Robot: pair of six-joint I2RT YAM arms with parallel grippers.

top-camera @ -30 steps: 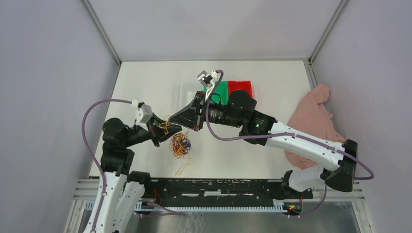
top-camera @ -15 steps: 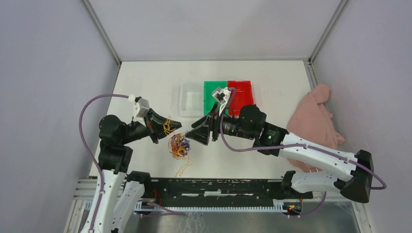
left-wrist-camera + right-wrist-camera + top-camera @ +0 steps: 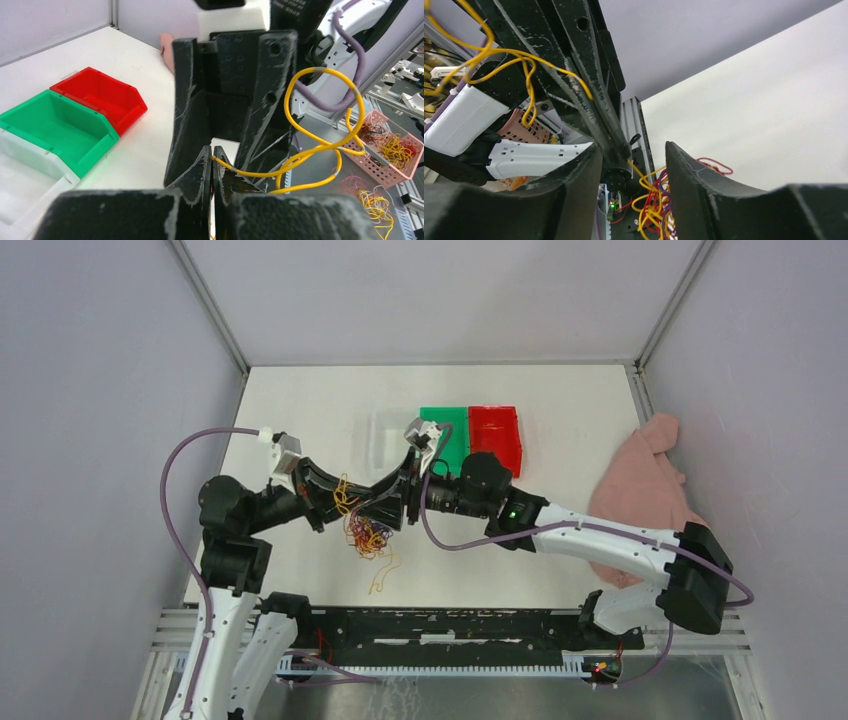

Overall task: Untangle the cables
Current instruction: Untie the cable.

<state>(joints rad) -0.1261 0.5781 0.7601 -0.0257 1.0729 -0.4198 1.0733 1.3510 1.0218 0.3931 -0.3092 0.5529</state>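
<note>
So the left fingers (image 3: 207, 165) are pinched shut on the yellow cable (image 3: 320, 69), with the cable tangle (image 3: 368, 537) hanging just below. The right fingers (image 3: 696, 175) are spread wide around them, holding nothing. Looks like the pull-apart step; next, the right needs its own strand.

— Any writing, labels, brands or numbers to read here?
— No, none can be read in any of the three views.
</note>
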